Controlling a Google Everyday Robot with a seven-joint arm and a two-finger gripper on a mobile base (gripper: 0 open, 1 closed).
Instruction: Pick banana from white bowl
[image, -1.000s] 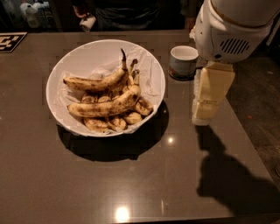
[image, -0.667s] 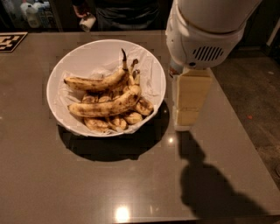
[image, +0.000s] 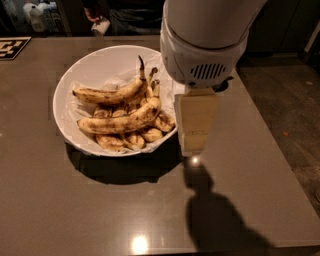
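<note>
Seen from above: a dark table (image: 70, 210). On its left half sits the bowl (image: 64, 82), wide, shallow and paper-lined, heaped with spotted fruit. Your target, the banana (image: 122, 121), lies on top of the heap. It is nearly straight and runs from lower left to upper right across the bowl's middle, so nothing covers it. A more curved banana (image: 110, 95) rests just behind it, and their stem ends crowd together at the right. Short stubby bananas (image: 127, 142) sit underneath, toward the front rim.

The gripper (image: 196, 142) hangs as a pale block below the arm's big white housing (image: 205, 45). It is just beside the bowl's right rim, outside it, over bare table. Nothing shows in its hold, and you cannot tell how far open it is.

By my reading, you are on the approach. You would need to shift left over the banana's middle before descending, because the crowded stem end looks the poorer place to grip.
</note>
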